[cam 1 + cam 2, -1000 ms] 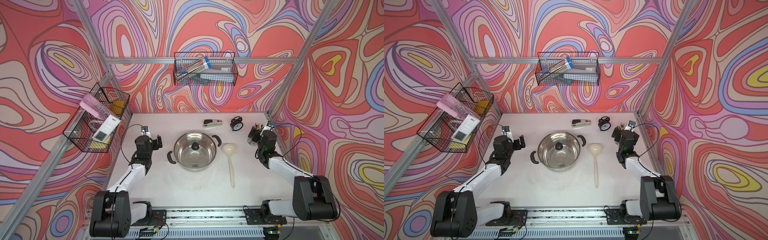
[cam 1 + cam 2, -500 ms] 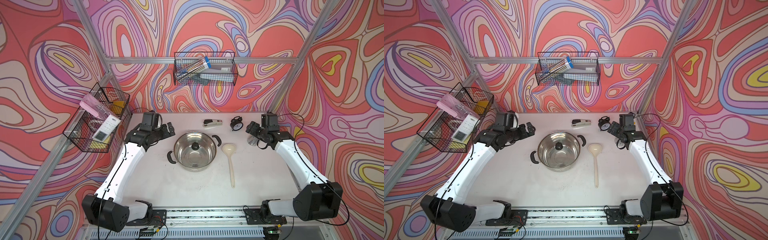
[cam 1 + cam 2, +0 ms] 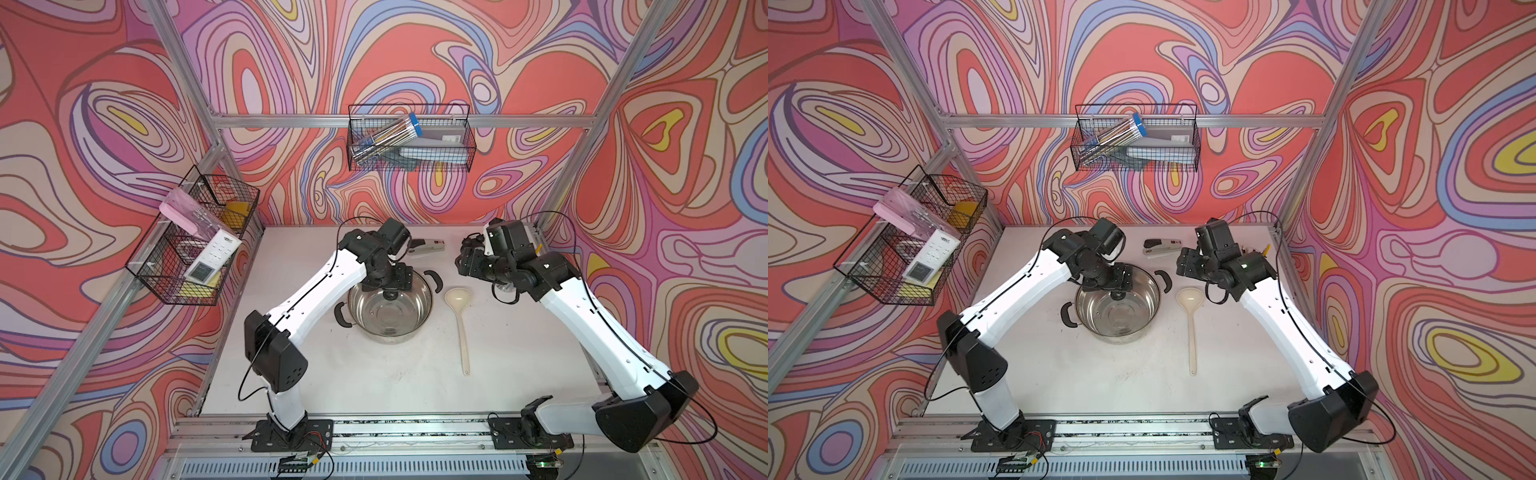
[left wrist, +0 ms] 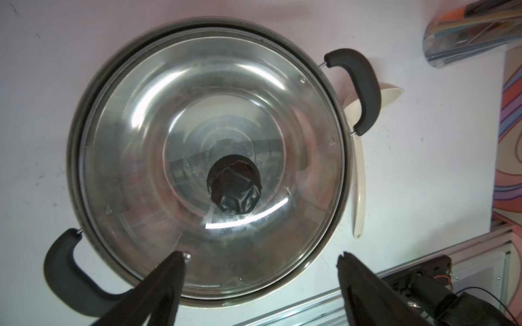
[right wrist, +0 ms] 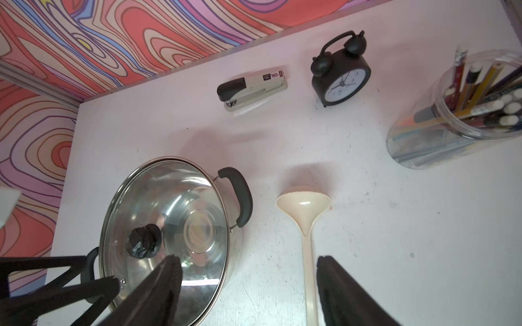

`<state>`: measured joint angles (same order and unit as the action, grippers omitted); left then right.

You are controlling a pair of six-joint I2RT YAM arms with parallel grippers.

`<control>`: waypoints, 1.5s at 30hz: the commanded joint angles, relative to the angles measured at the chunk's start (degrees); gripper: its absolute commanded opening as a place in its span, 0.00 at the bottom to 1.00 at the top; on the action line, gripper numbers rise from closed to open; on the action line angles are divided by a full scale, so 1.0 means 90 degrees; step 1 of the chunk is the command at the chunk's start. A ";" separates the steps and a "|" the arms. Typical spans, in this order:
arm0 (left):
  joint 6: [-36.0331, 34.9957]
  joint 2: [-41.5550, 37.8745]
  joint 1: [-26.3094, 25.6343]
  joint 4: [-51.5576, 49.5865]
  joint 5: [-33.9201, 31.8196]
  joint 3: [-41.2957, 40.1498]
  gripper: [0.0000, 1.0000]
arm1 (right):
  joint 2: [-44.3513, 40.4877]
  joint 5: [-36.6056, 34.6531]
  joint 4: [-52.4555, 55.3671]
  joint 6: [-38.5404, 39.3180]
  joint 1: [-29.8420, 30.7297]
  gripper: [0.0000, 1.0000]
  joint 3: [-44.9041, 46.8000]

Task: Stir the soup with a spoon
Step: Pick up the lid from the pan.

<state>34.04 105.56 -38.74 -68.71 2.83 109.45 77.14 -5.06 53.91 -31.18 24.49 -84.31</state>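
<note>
Both claws gape wide and empty: left gripper point(image 4: 261, 255) hangs over the pot point(image 5: 241, 197), right gripper point(image 5: 247, 258) hangs above the table near the spoon point(image 5: 307, 245). A glass lid point(image 5: 169, 214) covers the pot, bare steel showing through. The spoon lies flat just beside the pot on the right arm's side, bowl toward the back wall. A clear jar point(image 5: 418, 141) holds pencils and markers. The stapler point(image 5: 252, 87) reads "50"; its other print is too small.
</note>
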 commanded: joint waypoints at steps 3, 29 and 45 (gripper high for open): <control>-0.0336 0.0439 -0.0070 -0.0769 -0.0507 0.0629 0.83 | -0.0343 -0.0120 0.0517 -0.0063 0.0067 0.77 0.0079; -0.0447 0.1123 0.0046 -0.0609 -0.0245 0.0566 0.69 | -0.0115 0.0009 0.0368 -0.0116 0.0090 0.78 0.0111; -0.0331 0.1104 0.0223 -0.0393 -0.0203 0.0272 0.53 | -0.0183 -0.0085 0.0389 -0.0097 0.0089 0.79 0.0218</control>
<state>30.92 115.33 -36.99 -72.49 0.89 112.49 75.90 -5.08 57.47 -32.25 24.84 -82.59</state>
